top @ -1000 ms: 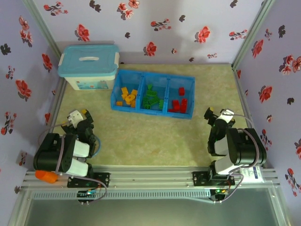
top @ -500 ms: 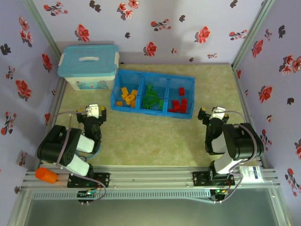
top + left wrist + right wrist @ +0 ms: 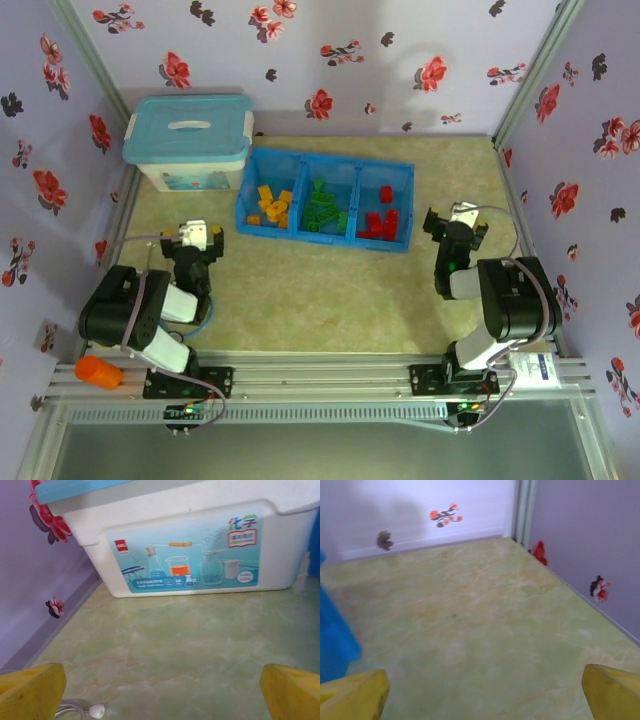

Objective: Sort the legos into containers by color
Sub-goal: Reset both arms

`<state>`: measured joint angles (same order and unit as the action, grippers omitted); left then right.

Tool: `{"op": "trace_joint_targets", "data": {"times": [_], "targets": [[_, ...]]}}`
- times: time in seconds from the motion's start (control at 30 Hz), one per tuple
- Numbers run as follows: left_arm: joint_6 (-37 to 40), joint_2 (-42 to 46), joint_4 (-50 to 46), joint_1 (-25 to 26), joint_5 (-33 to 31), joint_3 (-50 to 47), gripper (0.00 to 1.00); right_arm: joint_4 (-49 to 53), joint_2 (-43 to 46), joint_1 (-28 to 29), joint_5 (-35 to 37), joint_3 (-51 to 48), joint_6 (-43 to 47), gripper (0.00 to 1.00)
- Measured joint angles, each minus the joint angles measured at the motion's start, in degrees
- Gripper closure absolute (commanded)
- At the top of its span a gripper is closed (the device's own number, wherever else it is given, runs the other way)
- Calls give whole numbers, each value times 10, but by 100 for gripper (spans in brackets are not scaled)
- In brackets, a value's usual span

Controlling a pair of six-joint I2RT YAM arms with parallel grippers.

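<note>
**Operator:** Where are the legos [image 3: 320, 197]?

**Robot:** They lie in the blue tray [image 3: 330, 160], which sits toward the far side of the tabletop [image 3: 330, 290]. The orange-yellow bricks [image 3: 270, 205] are in its left compartment, the green bricks [image 3: 322, 212] in the middle one and the red bricks [image 3: 380, 220] in the right one.

**Operator:** And your claws?

**Robot:** My left claw [image 3: 195, 233] sits low over the tabletop, near the tray's near-left corner and apart from it. Through my left wrist camera its two yellow pads [image 3: 30, 692] show in the bottom corners, spread wide, with bare tabletop between them. It grips nothing.

**Operator:** What is ahead of it?

**Robot:** The pale-blue lidded box [image 3: 190, 545] stands there with its pictured label facing me, close to the flowered left wall [image 3: 30, 580]. A thin cable with a white tip [image 3: 95, 711] lies just beside my left pad.

**Operator:** The right one?

**Robot:** My right claw [image 3: 455, 220] is near the tray's right end, on the side of the red bricks. Its yellow pads [image 3: 615, 690] are likewise set far apart, with bare green surface between them. From my right wrist camera a strip of the tray's blue wall shows at the left edge. The far right corner of the enclosure lies ahead.
</note>
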<state>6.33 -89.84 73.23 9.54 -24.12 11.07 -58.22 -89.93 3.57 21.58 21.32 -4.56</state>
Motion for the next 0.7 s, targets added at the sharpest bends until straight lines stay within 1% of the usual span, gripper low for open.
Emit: {"op": "trace_joint_targets", "data": {"times": [0.1,0.27,0.37,0.53,0.57,0.6,0.7], "targets": [[-15,-3,-55,-24,16,31,0,30,2,-8,0,0,-10,1],[-42,-3,-124,-44,29,89,0,46,2,-7,0,0,-15,1],[-52,-3,-146,-50,35,94,0,55,2,-7,0,0,-17,1],[-65,-2,-190,-81,78,96,0,67,2,-8,0,0,-19,1],[-65,-2,-195,-83,87,96,0,68,2,-7,-3,0,-19,2],[-64,-1,-200,-84,97,98,0,69,2,-8,-15,0,-15,6],[-59,0,-202,-77,128,98,0,71,2,-9,-67,0,-4,1]]}}
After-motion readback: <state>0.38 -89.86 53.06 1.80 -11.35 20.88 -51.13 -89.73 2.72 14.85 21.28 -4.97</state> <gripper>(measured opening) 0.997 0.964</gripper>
